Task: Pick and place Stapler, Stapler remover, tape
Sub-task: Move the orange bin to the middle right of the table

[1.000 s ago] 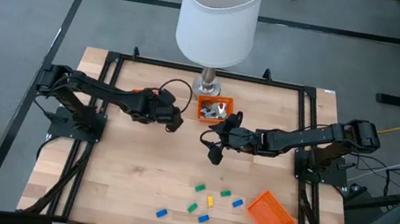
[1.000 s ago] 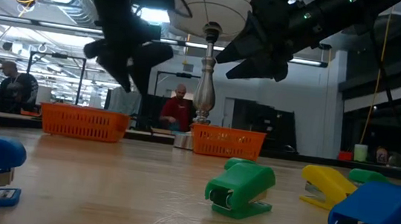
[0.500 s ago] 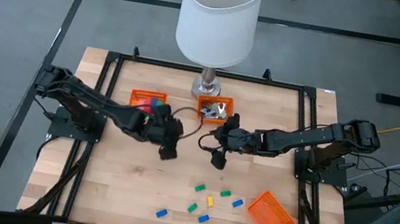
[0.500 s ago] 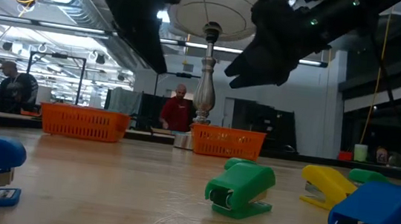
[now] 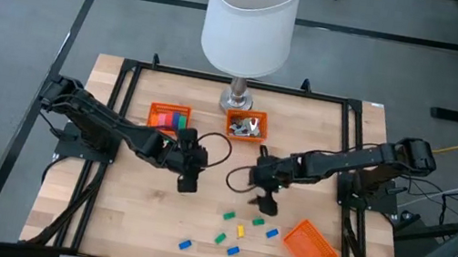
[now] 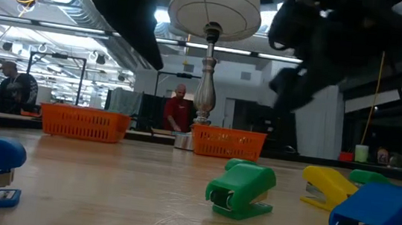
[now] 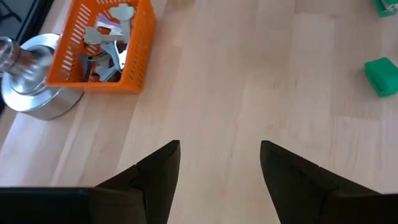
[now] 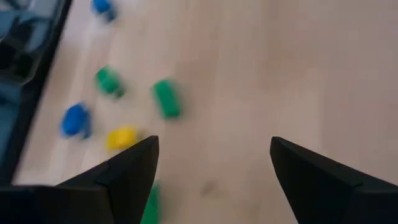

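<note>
The right claw (image 5: 264, 199) hangs open over the middle of the table (image 5: 132, 215) and holds nothing. The little staplers (image 5: 240, 232) lie just past it, at about five o'clock from the claw in the high view. The nearest one is a green stapler (image 5: 259, 221), with its long side running across the table, tipped a little. The right arm is the nearer one to them.

The left claw (image 5: 187, 175) is open and empty too, at nine o'clock from the right claw.

There are about eight staplers: three green, four blue and one yellow. There are three orange baskets. One basket (image 5: 169, 117) holds the bright tape rolls (image 5: 177, 120). One basket (image 5: 246, 126) holds silvery pieces. One basket (image 5: 311, 249) lies tipped near the staplers.
</note>
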Robot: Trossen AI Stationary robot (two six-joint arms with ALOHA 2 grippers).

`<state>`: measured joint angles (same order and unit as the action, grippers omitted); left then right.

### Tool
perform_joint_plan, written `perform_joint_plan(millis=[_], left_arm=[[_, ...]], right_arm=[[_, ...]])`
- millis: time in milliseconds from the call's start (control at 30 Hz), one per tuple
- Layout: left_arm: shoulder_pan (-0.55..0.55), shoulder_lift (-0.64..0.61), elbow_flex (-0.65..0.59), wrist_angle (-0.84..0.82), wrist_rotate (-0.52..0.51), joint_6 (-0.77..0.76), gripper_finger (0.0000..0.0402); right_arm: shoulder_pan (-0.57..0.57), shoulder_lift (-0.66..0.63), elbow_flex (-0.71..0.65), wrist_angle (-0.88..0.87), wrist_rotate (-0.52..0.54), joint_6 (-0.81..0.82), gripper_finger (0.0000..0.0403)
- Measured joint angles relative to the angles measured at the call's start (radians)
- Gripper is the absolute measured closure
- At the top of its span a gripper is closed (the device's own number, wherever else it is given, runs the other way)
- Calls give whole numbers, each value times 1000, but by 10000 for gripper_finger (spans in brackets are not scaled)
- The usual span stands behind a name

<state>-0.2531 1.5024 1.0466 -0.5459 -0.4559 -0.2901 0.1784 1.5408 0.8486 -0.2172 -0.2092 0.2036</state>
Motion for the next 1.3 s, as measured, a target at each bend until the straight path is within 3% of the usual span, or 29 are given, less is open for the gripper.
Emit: perform_joint_plan(millis=[367,533,700,1033,1300], left_arm=[[0,0,-1,4,-49,-2,183],[0,0,-2,3,-50,-2,183],[0,0,-2,3,-51,-3,183],[0,0,-2,3,-52,35,183],[0,1,-2,3,-79,66,183]], right_arm=[[177,-24,83,-383,-150,266,183],[273,-25,168,-529,-225,401,276],[372,-25,197,-574,-280,645,388],[507,-24,95,-580,-202,987,396],[489,-24,21,-586,-21,1020,388]])
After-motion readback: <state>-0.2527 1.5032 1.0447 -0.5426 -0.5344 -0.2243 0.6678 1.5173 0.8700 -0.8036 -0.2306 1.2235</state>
